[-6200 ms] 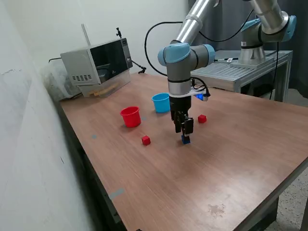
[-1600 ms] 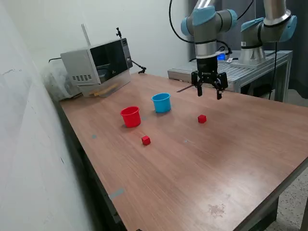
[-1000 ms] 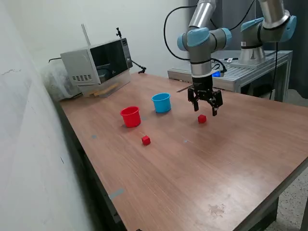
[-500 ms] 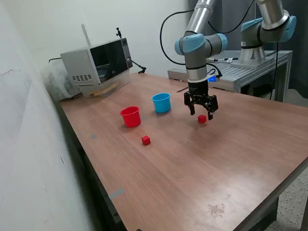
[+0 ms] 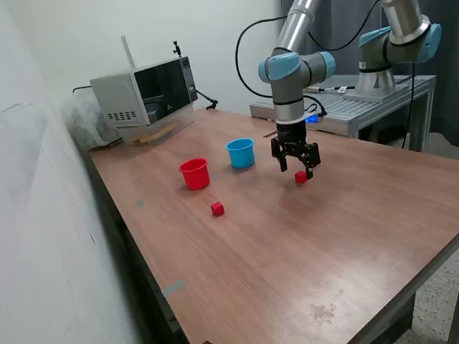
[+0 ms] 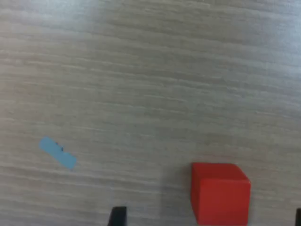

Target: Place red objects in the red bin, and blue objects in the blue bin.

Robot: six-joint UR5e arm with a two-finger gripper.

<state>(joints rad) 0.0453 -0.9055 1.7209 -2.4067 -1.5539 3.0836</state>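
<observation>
Going by the exterior view, L to R: red cup (image 5: 194,173) and light-blue cup (image 5: 241,153) were seen upright on the wood-grain worktop (image 5: 344,236), both round, tapered, rimmed. A small solid red cube (image 5: 217,208) lay in front of the red cup. A 2nd red cube (image 5: 300,177), matte w/ sharp edges, lay just under the gripper (image 5: 295,167), whose fingers (image 5: 282,166) were spread apart, nothing held.

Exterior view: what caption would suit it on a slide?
Open gripper hovers over a red cube near the blue cup.
</observation>
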